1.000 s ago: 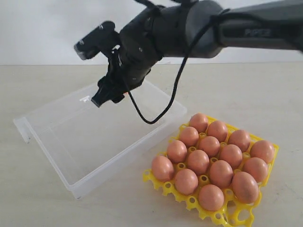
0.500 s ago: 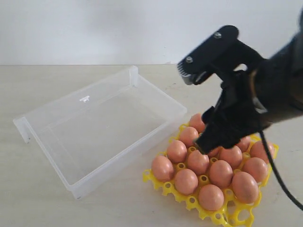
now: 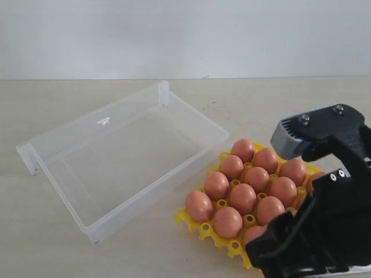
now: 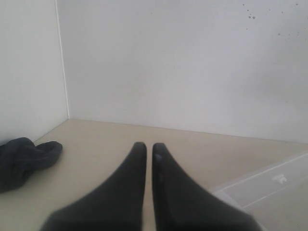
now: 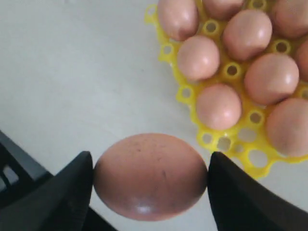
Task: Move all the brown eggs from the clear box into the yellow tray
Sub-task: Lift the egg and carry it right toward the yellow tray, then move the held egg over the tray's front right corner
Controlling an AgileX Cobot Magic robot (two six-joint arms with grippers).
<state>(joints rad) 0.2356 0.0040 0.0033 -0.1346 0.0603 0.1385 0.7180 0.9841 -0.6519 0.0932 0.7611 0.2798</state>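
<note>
The clear box (image 3: 122, 156) lies at the left of the exterior view with no egg showing in it. To its right, the yellow tray (image 3: 204, 229) has several brown eggs (image 3: 242, 197) in its cups. My right arm (image 3: 316, 231) covers the tray's near right corner. My right gripper (image 5: 150, 168) is shut on one speckled brown egg (image 5: 150, 192), held above bare table just off a corner of the tray (image 5: 214, 140). My left gripper (image 4: 146, 150) is shut and holds nothing. It faces a white wall, with the box edge (image 4: 269, 185) beside it.
A dark cloth (image 4: 24, 159) lies on the table near the wall corner in the left wrist view. A white wall runs behind the table. In the right wrist view the tray cups nearest the held egg stand without eggs (image 5: 257, 159).
My right arm has swung from above the clear box across to the near right. It now hides the tray's near right eggs.
</note>
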